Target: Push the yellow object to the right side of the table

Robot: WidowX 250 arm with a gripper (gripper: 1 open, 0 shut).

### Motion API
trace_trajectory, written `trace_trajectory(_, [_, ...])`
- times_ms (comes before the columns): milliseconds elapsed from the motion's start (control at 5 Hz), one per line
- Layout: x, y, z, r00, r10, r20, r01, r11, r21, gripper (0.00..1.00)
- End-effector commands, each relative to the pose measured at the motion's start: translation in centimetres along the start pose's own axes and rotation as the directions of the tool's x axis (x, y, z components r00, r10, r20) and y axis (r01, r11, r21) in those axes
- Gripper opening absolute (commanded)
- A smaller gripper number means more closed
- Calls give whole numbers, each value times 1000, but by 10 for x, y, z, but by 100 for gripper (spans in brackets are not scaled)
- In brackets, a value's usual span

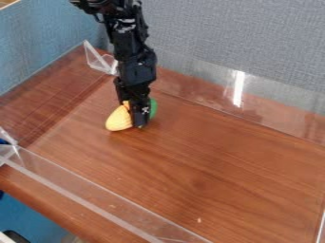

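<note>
Here, in the one camera view, the gripper [136,111] points straight down at the table [216,180], low against the toy [124,118], which lies left of centre, toward the back wall. The jaws are closed, holding the toy; the fingers seem set beside the toy's green end. I'd judge that posture suits pushing, with most of the rightward run undone.

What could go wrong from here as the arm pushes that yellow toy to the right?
The yellow object is rounded and sits in the pincer's grip, so a rightward push could roll it out from between the fingers. The long run of table to the right gives it room to veer toward the clear front wall.
</note>
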State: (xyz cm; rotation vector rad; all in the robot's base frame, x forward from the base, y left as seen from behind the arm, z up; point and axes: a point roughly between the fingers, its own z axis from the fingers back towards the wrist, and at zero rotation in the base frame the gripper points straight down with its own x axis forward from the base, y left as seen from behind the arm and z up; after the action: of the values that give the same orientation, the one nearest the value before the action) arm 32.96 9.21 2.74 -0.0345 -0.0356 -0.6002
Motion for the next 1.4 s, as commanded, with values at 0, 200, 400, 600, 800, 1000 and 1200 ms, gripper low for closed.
trace_trajectory(0, [7, 4, 23, 999, -26, 38, 24, 998, 52, 0])
trace_trajectory(200, [0, 10, 27, 999, 23, 45, -26, 998, 63, 0])
trace_trajectory(400, [-7, 15, 31, 996, 72, 53, -76, 994, 74, 0])
trace_trajectory(600, [-8, 17, 35, 997, 47, 55, -51, 996, 75, 0])
trace_trajectory(800, [-3, 10, 42, 997, 53, 62, -58, 995, 81, 0])
trace_trajectory(1000, [3, 3, 49, 996, 58, 68, -64, 994, 85, 0])
trace_trajectory(1200, [9, -3, 53, 995, 64, 72, -70, 994, 88, 0])
